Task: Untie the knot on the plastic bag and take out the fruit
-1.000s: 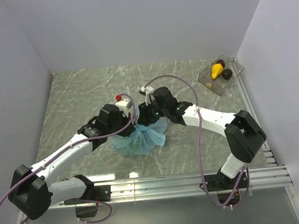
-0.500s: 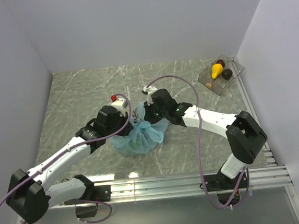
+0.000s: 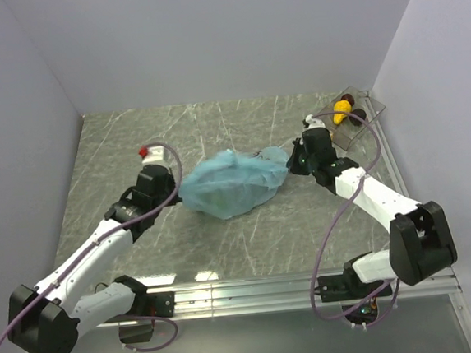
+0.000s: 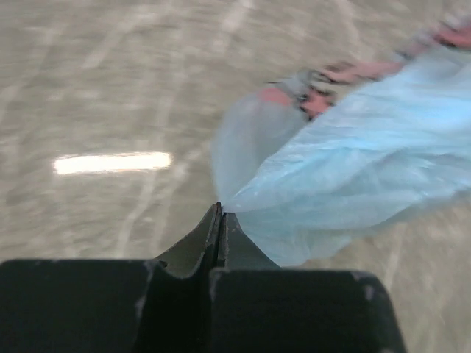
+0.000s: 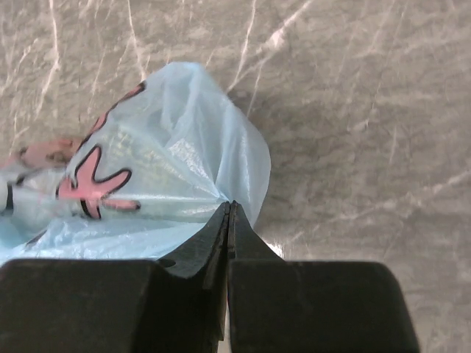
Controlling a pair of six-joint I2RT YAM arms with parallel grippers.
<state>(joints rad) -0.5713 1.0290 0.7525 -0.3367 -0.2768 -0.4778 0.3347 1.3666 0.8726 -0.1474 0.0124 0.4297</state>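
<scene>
The light-blue plastic bag (image 3: pixel 232 182) is stretched wide across the middle of the table between my two grippers. My left gripper (image 3: pixel 179 187) is shut on the bag's left end (image 4: pixel 309 169). My right gripper (image 3: pixel 292 162) is shut on the bag's right end, which carries pink prints (image 5: pixel 169 169). No bunched knot shows; the plastic runs rumpled from one gripper to the other. No fruit shows inside the bag.
A clear rigid tray (image 3: pixel 362 116) at the back right holds a yellow fruit (image 3: pixel 343 109) and dark purple round fruit, close behind my right wrist. Walls stand on the left, back and right.
Both grippers have pulled apart, left going left and right going right toward the tray. The bag has gone from a bunched bundle to a wide stretched sheet.
</scene>
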